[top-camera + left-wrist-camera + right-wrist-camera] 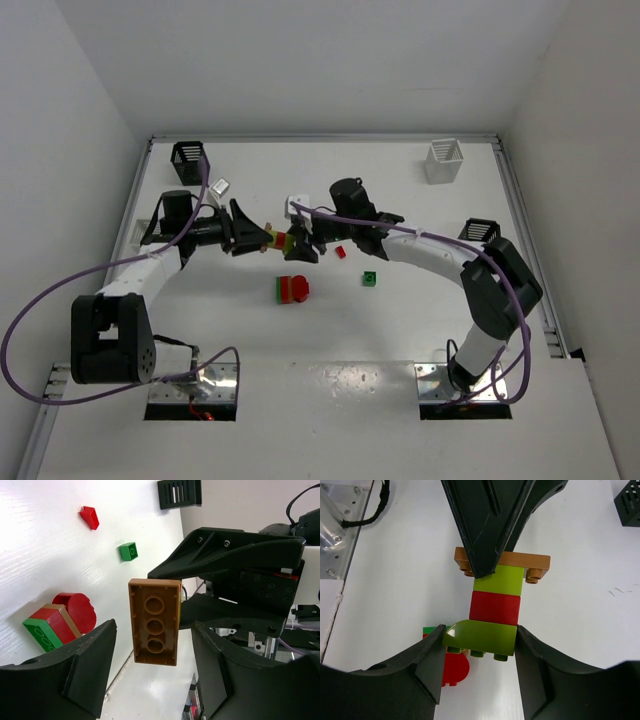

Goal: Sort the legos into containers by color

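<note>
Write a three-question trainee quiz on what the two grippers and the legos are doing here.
1. True or false: the left gripper is clamped on the brown plate.
2. Which piece does the right gripper pinch? A) brown plate B) a blue brick C) yellow-green curved piece
3. Fill in: the loose single brick on the table, beside the small red piece, is ___.
Key: 1. False: it stands open, clear of the plate on both sides. 2. C. 3. Green.

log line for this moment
lego stack: mid-air | right gripper: shut on its yellow-green end | left gripper: open around brown plate | loose: red brick, green brick
</note>
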`<state>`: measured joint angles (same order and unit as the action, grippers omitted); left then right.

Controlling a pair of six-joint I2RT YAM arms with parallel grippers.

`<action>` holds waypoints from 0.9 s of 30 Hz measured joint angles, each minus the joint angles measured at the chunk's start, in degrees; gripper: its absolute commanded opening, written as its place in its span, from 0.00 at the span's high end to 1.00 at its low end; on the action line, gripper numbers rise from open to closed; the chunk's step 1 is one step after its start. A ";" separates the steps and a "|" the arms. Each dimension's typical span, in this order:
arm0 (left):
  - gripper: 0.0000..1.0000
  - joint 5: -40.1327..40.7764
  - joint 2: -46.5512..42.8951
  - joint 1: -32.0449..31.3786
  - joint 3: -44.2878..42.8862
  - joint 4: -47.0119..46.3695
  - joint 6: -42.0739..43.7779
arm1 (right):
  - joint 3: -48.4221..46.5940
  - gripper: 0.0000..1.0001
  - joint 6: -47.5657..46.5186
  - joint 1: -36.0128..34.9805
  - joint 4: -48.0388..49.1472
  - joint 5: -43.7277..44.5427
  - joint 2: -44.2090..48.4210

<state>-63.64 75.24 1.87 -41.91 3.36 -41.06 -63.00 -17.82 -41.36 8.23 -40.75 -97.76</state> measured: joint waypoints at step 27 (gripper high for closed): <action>0.72 0.83 0.87 -3.56 -0.26 -0.72 -0.15 | -1.09 0.90 -2.95 -1.16 -2.75 1.22 -0.35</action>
<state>-62.81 76.12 -1.69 -42.17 2.63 -41.21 -64.10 -20.78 -42.52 5.48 -39.53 -98.10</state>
